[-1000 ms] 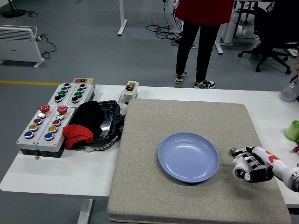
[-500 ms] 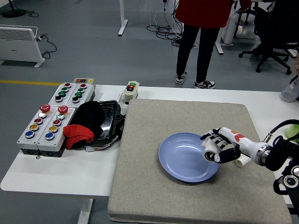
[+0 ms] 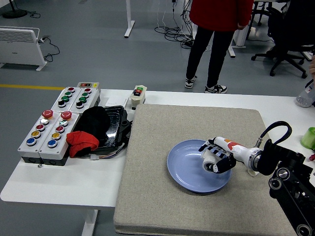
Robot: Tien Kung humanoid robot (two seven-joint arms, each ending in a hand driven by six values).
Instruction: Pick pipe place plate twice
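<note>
Head view: white table (image 3: 295, 110) carries a grey mat (image 3: 162, 196). On the mat sits the blue plate (image 3: 184, 169). Right hand (image 3: 216, 156) is positioned over the plate's right portion, fingers curled around a white pipe (image 3: 212, 158).

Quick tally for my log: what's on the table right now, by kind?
Blue plate: 1
White pipe, held over the plate in the right hand: 1
White pipe, on the mat: 1
Push-button boxes: 4
Small switch box: 1
Grey mat: 1
Black tray with cloths: 1
Green object at right edge: 1
Total: 11
</note>
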